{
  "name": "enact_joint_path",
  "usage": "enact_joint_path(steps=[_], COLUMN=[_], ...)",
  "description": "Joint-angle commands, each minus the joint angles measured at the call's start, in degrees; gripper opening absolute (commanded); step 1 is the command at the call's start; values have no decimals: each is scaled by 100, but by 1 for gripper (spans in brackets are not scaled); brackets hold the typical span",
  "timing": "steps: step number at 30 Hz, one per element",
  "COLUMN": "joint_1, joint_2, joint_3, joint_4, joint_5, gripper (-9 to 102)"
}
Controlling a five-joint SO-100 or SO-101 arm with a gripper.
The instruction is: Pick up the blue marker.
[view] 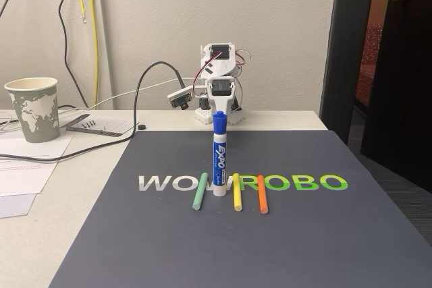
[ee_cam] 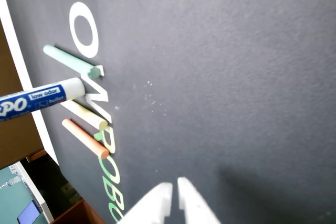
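Fixed view: the blue marker (view: 219, 158) stands upright, cap up, on the dark mat (view: 169, 247), base down among the "WOWROBO" lettering near the mat's middle. The gripper (view: 220, 114) comes from the mat's far edge and is low over the mat behind the marker; the blue cap only overlaps it in this view. The jaws do not clamp the cap.

3 thin sticks lie on the mat beside the marker base: green stick (view: 198, 192) to its left, yellow stick (view: 237, 193) and orange stick (view: 262, 194) to its right, all roughly parallel, pointing toward the near edge.

Wrist view: 2 white fingertips (ee_cam: 157, 199) enter from the bottom edge, nearly together with a narrow gap, nothing between the tips. The marker barrel enters from the left edge, between the green and yellow sticks.

Paper cup (view: 32, 109) sits on the tabletop's left side, off the mat, well apart from the marker.
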Motion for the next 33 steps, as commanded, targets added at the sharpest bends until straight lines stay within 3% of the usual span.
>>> enact_joint_path(steps=[1, 24, 33], joint_1=[18, 26, 123], joint_2=[325, 325, 246], joint_3=[0, 0, 0], joint_4=[-70, -105, -721], joint_5=[35, 62, 114], gripper=[0, 0, 0])
